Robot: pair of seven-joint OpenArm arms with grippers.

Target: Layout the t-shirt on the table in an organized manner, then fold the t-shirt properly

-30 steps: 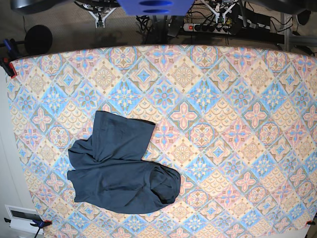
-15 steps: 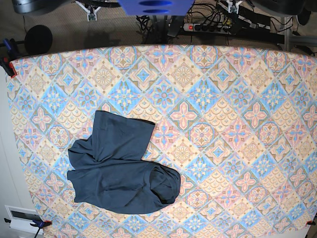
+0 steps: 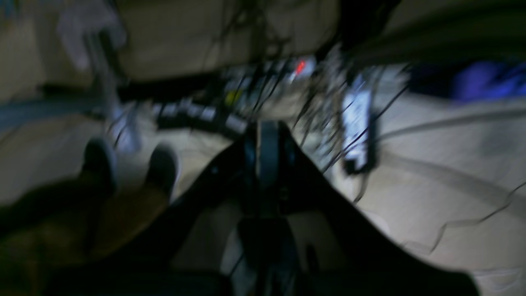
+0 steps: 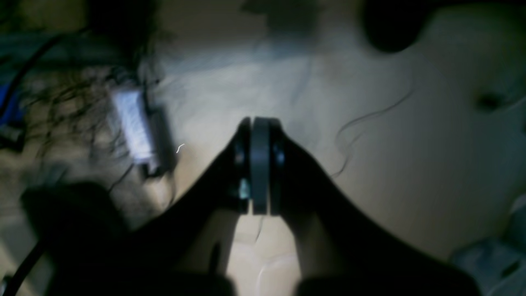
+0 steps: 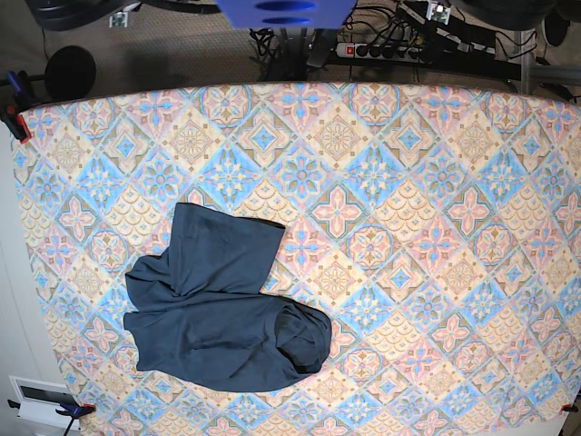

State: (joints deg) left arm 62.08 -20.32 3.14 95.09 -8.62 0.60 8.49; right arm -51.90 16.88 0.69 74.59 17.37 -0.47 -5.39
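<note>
The t-shirt (image 5: pixel 222 304), dark navy and crumpled, lies on the left half of the table (image 5: pixel 427 209), with one part folded up toward the middle and a bunched lump at its right end. Neither gripper is near it. In the left wrist view my left gripper (image 3: pixel 267 137) is shut and holds nothing, pointing at blurred floor and cables beyond the table. The right wrist view shows my right gripper (image 4: pixel 259 125) shut and likewise holding nothing, above bare floor. In the base view only dark parts of both arms show at the top edge.
Behind the table's far edge are a power strip (image 5: pixel 381 50) with cables and a black round object (image 5: pixel 70 71). A red and blue clamp (image 5: pixel 14 116) grips the table's left corner. A white device (image 5: pixel 41 400) sits at the bottom left.
In the base view the arm ends at the top edge have swung outward, toward the upper corners. The t-shirt has not moved.
</note>
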